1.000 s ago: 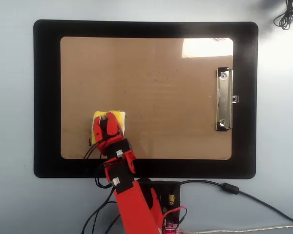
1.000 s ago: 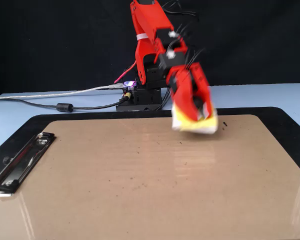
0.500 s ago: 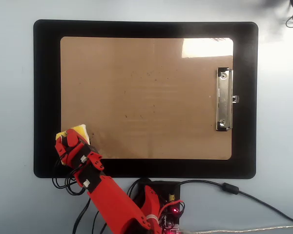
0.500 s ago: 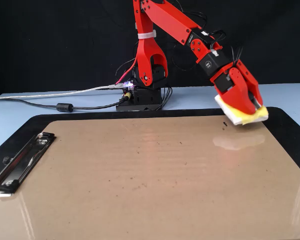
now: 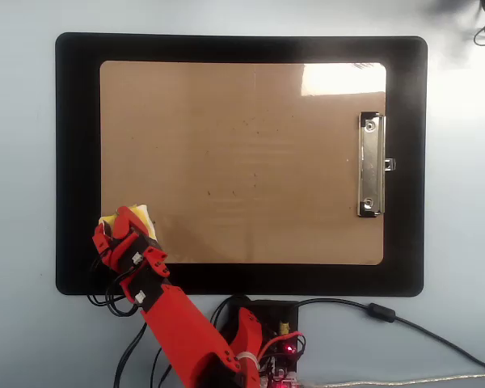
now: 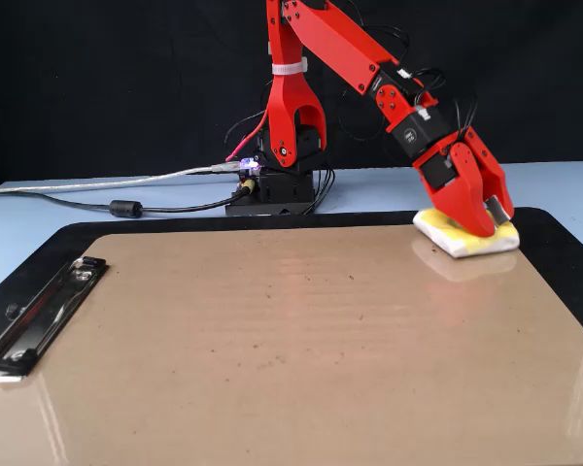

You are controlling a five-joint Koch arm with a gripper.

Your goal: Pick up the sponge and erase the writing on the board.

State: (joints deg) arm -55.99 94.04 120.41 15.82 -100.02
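Note:
The brown board lies on a black mat; it also shows in the fixed view. No writing shows on it, only tiny dark specks. The yellow sponge sits on the board's lower left corner in the overhead view and at the far right in the fixed view. My red gripper stands on top of the sponge with its jaws closed down on it, and the black knob is hidden. In the overhead view the gripper covers most of the sponge.
The silver clip is on the board's right side in the overhead view and at the left in the fixed view. The arm's base and its cables sit just off the mat's edge. Light blue table surrounds the mat.

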